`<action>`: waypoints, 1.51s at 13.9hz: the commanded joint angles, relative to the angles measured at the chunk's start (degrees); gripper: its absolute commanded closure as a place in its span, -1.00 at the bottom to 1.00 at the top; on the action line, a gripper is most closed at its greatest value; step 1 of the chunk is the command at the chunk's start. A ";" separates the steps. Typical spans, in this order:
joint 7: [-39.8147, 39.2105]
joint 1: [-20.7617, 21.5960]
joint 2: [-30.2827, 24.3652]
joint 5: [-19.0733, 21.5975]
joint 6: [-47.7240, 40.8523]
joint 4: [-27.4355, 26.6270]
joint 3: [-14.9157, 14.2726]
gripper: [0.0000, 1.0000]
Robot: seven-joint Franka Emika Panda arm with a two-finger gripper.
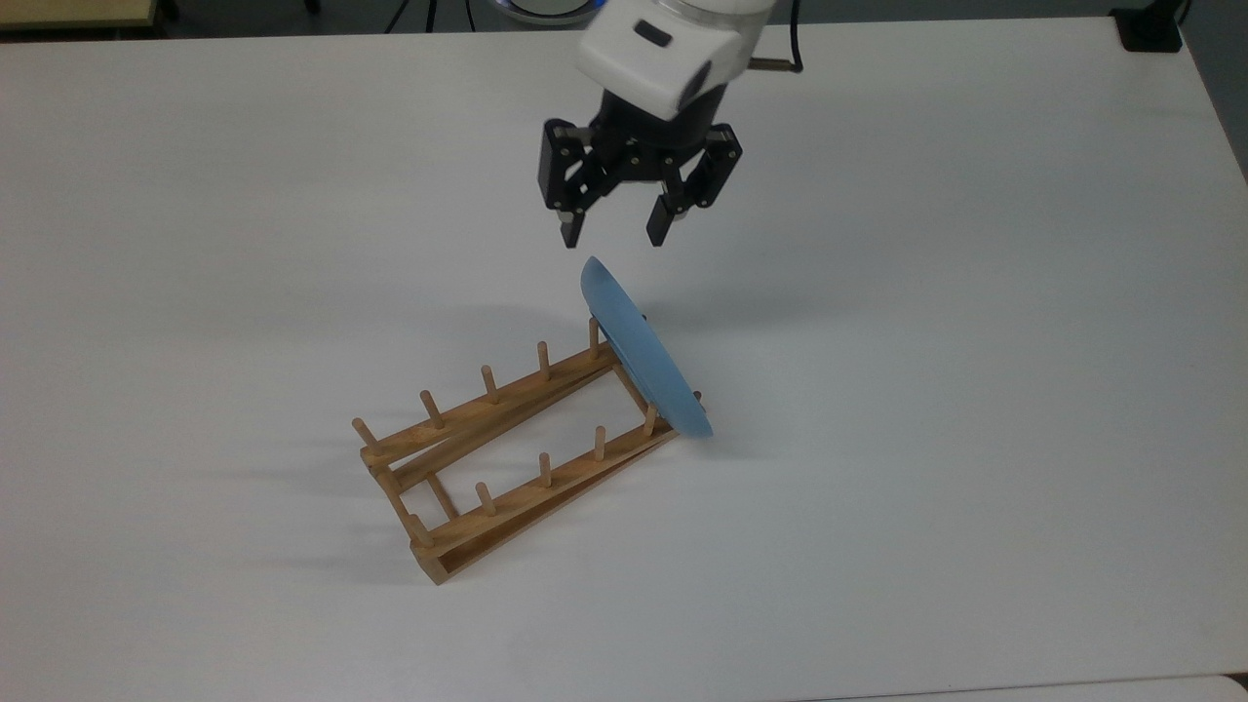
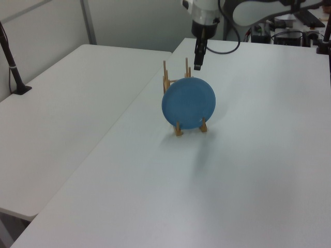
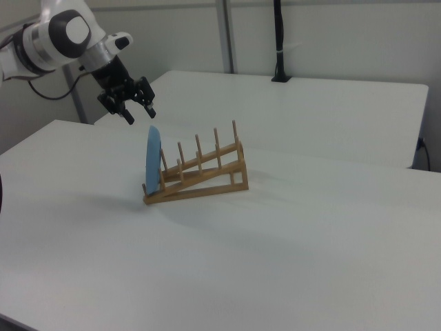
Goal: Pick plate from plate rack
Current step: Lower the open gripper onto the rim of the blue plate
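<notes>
On the white desk [image 1: 926, 292] the plate rack [image 1: 507, 444] lies slantwise in the top view, its low end toward the top view's right and its raised end toward the top view's left. It is light-brown wood: two long rails joined by crossbars, each rail with a row of short upright pegs. At the rack's right end in the top view stands the plate [image 1: 643, 351], on edge in the last slot, leaning a little against the pegs. It is plain light blue, round and matte. In the left view the plate [image 2: 189, 103] shows its full disc and hides most of the rack [image 2: 177, 77] behind it, so that a few peg tips and two feet alone peep out. In the right view the plate [image 3: 152, 159] is seen edge-on at the low end of the rack [image 3: 200, 172]. Above the plate's upper rim in the top view hangs the gripper [image 1: 614, 234], black under a white wrist, its jaws spread apart, holding nothing and clear of the plate. The arm is cut off at the top view's upper edge.
</notes>
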 commanded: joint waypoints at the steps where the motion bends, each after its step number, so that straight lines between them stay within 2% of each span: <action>1: 4.96 1.64 3.42 -5.77 4.19 0.77 -0.38 -0.46; 3: 6.55 1.64 5.00 -8.68 5.95 0.51 -0.29 -0.42; 4: 6.47 1.64 5.35 -8.95 6.13 0.51 -0.29 -0.35; 9: 6.38 1.90 5.97 -8.87 6.14 0.42 -0.29 -0.33; 11: 6.04 1.90 6.49 -8.95 6.22 -0.02 -0.20 -0.07; 13: 5.95 1.82 6.76 -8.87 7.44 -0.02 -0.20 0.41; 15: 4.46 1.90 6.68 -10.35 8.42 -0.19 -0.20 0.69; 18: 2.78 1.82 6.67 -11.06 8.51 -0.81 -0.20 1.00; 21: 1.73 1.99 6.33 -11.06 8.42 -0.81 -0.20 1.00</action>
